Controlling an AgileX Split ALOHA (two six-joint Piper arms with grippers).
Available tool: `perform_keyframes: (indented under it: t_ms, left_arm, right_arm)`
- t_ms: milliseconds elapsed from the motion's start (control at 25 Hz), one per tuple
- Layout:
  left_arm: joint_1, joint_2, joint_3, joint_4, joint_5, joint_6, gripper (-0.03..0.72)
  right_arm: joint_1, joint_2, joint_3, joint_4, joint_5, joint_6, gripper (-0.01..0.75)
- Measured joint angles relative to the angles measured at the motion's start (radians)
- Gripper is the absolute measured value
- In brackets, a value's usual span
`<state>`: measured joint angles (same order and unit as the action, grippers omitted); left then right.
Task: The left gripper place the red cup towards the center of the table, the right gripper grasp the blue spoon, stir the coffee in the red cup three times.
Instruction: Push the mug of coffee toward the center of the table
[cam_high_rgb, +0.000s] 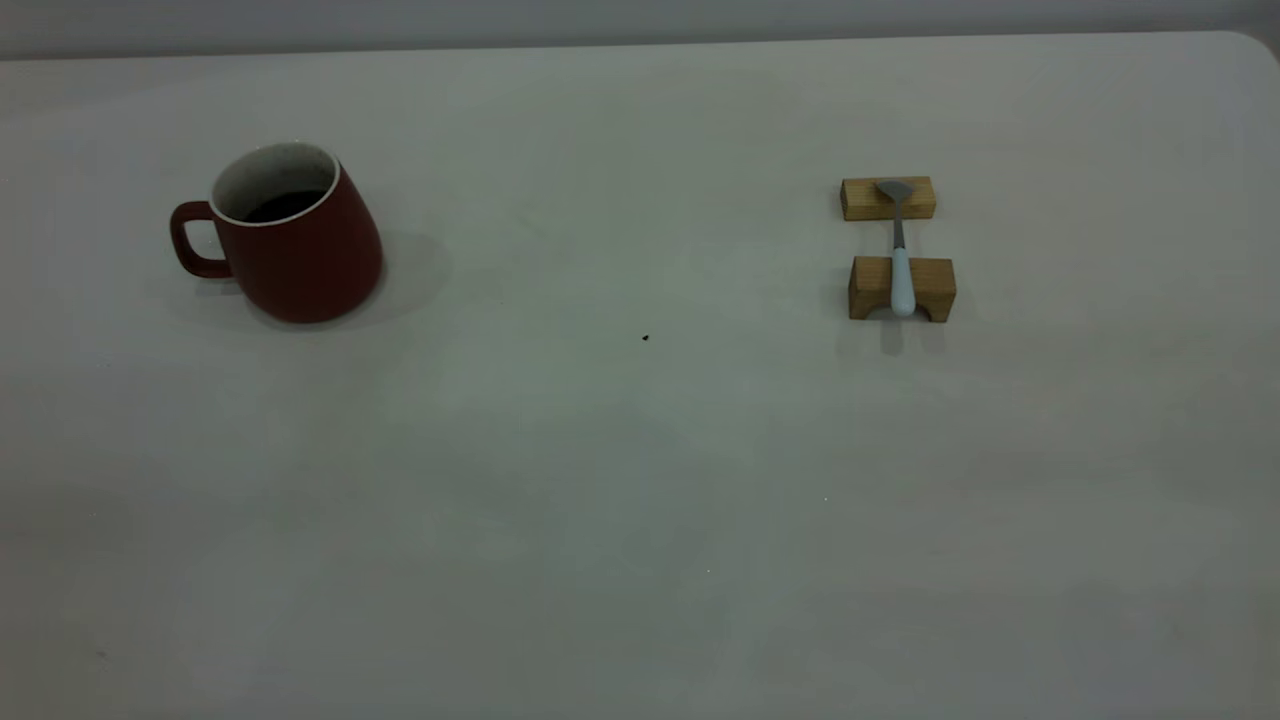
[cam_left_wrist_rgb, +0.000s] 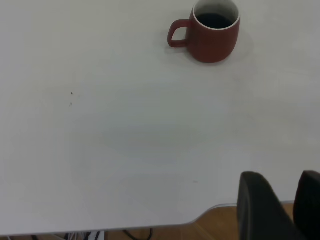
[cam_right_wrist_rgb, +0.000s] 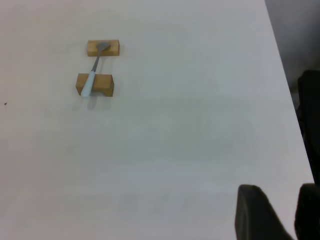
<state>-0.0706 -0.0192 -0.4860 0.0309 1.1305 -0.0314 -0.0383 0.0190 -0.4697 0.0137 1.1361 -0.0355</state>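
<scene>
The red cup (cam_high_rgb: 300, 245) stands upright at the far left of the table (cam_high_rgb: 640, 480), handle pointing outward, with dark coffee (cam_high_rgb: 285, 205) inside. The blue spoon (cam_high_rgb: 900, 255) lies across two small wooden blocks at the right, its bowl on the far block and its pale handle on the near one. Neither arm shows in the exterior view. In the left wrist view, the left gripper (cam_left_wrist_rgb: 282, 175) hangs over the table's edge, far from the cup (cam_left_wrist_rgb: 212, 32), slightly open and empty. The right gripper (cam_right_wrist_rgb: 280, 187) is likewise slightly open and empty, far from the spoon (cam_right_wrist_rgb: 92, 72).
The far wooden block (cam_high_rgb: 925, 198) and the notched near block (cam_high_rgb: 930, 288) hold the spoon off the table. A tiny dark speck (cam_high_rgb: 645, 338) marks the middle. A wood floor (cam_left_wrist_rgb: 225, 225) shows past the table's rounded corner. A dark object (cam_right_wrist_rgb: 310, 100) stands beyond the right edge.
</scene>
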Motion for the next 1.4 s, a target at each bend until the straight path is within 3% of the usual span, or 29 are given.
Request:
perform_keyframes:
  t_ms: [280, 560, 720, 880, 1200, 1400]
  left_arm:
    - [0.000, 0.090, -0.006, 0.005, -0.007, -0.022, 0.247]
    - [0.000, 0.570, -0.138, 0.068, -0.144, -0.024, 0.247]
    - [0.000, 0.868, -0.257, 0.078, -0.207, 0.062, 0.275]
    - [0.000, 1.129, -0.381, 0.078, -0.268, 0.224, 0.355]
    - [0.000, 1.635, -0.680, 0.078, -0.302, 0.505, 0.659]
    - [0.000, 1.902, -0.869, 0.078, -0.295, 0.776, 0.675]
  right_arm:
    - [0.000, 0.000, 0.000, 0.000, 0.000, 0.000, 0.237]
    - [0.000, 0.000, 0.000, 0.000, 0.000, 0.000, 0.237]
    - [0.000, 0.000, 0.000, 0.000, 0.000, 0.000, 0.237]
    - [0.000, 0.000, 0.000, 0.000, 0.000, 0.000, 0.237]
    - [0.000, 0.000, 0.000, 0.000, 0.000, 0.000, 0.237]
    - [0.000, 0.000, 0.000, 0.000, 0.000, 0.000, 0.237]
